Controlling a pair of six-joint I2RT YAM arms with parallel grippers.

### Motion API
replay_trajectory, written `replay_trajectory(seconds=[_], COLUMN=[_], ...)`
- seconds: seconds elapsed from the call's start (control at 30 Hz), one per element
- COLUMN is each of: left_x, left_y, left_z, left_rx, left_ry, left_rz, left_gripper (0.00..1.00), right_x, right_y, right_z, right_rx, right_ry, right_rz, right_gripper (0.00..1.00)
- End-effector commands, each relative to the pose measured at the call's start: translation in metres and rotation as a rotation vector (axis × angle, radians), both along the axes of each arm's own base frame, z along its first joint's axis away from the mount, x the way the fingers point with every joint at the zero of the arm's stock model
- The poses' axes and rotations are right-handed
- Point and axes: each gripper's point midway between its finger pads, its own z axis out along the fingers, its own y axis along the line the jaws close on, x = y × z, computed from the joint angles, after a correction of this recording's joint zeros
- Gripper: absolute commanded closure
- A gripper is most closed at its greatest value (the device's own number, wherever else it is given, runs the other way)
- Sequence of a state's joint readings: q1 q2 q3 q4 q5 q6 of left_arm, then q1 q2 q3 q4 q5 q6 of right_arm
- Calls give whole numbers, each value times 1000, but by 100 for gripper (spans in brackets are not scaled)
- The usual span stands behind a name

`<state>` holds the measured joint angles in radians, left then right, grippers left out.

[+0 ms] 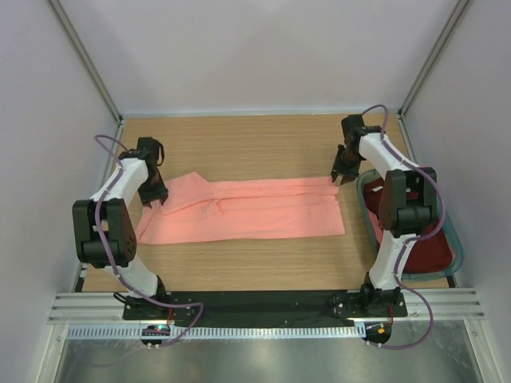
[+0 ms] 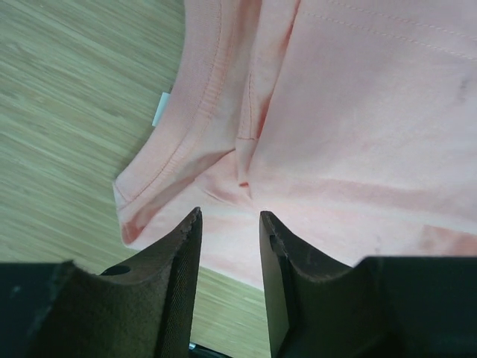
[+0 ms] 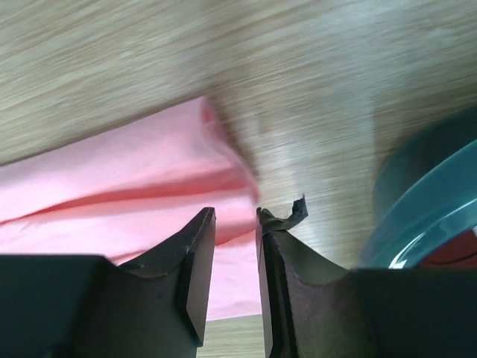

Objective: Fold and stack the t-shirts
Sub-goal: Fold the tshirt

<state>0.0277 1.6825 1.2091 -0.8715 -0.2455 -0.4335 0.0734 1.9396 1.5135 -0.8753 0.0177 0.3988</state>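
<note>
A salmon-pink cloth t-shirt (image 1: 255,209) lies folded long on the wooden table (image 1: 263,144), one end just beside the grey-teal plastic basket (image 1: 453,243) holding a dark maroon t-shirt (image 1: 435,247). The right gripper (image 1: 342,179) is at that end and the left gripper (image 1: 153,201) at the far end, both with jaws slightly apart, gripping nothing

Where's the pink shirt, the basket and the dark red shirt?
pink shirt (image 1: 263,211): top view, middle of cloth.
basket (image 1: 452,239): top view, right rim.
dark red shirt (image 1: 427,254): top view, part inside basket.
</note>
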Motion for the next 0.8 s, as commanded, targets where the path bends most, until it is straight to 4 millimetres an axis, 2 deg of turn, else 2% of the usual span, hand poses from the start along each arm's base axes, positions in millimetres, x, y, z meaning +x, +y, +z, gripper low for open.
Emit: replay_trajectory(seconds=[0.0, 0.03, 0.07, 0.1, 0.13, 0.17, 0.27, 0.3, 0.37, 0.4, 0.47, 0.53, 0.57, 0.63, 0.73, 0.77], left_x=[1, 1, 1, 1, 0, 1, -2, -1, -2, 1, 2, 8, 12, 19, 43, 50], left_y=[-2, -2, -3, -6, -8, -10, -22, -26, -34, -37, -43, -45, -51, -56, -67, -68], left_z=[27, 31, 38, 40, 43, 50, 52, 57, 56, 58, 58, 60, 63, 63, 73, 62], left_rx=[-15, -19, -21, -33, -43, -56, -111, -125, -159, -174, -205, -211, -241, -264, -314, -324], left_ry=[-90, -103, -131, -141, -154, -184, -214, -240, -248, -269, -275, -287, -299, -307, -345, -310], left_rz=[20, 21, 17, 11, 8, 1, -10, -17, -30, -39, -66, -96, -120, -150, -217, -218], left_gripper=[61, 60, 60, 59, 59, 59, 58, 57, 57, 56, 55, 52, 50, 45, 42, 41], right_x=[15, 24, 28, 31, 37, 42, 59, 55, 63, 57, 58, 49, 50, 41, 36, 35], right_y=[37, 51, 79, 97, 116, 145, 195, 221, 251, 272, 296, 318, 326, 341, 346, 344], right_z=[50, 50, 53, 54, 44, 54, 53, 52, 46, 46, 34, 28, 31, 23, 24, 25], right_rx=[-23, -4, 38, 77, 101, 143, 230, 285, 344, 381, 412, 436, 450, 469, 482, 474], right_ry=[-160, -199, -217, -226, -221, -252, -299, -291, -298, -286, -262, -234, -240, -217, -207, -210], right_rz=[105, 132, 182, 210, 234, 263, 294, 299, 310, 322, 340, 362, 372, 397, 414, 422], right_gripper=[64, 64, 64, 64, 64, 64, 64, 64, 64, 64, 65, 65, 65, 65, 65, 65])
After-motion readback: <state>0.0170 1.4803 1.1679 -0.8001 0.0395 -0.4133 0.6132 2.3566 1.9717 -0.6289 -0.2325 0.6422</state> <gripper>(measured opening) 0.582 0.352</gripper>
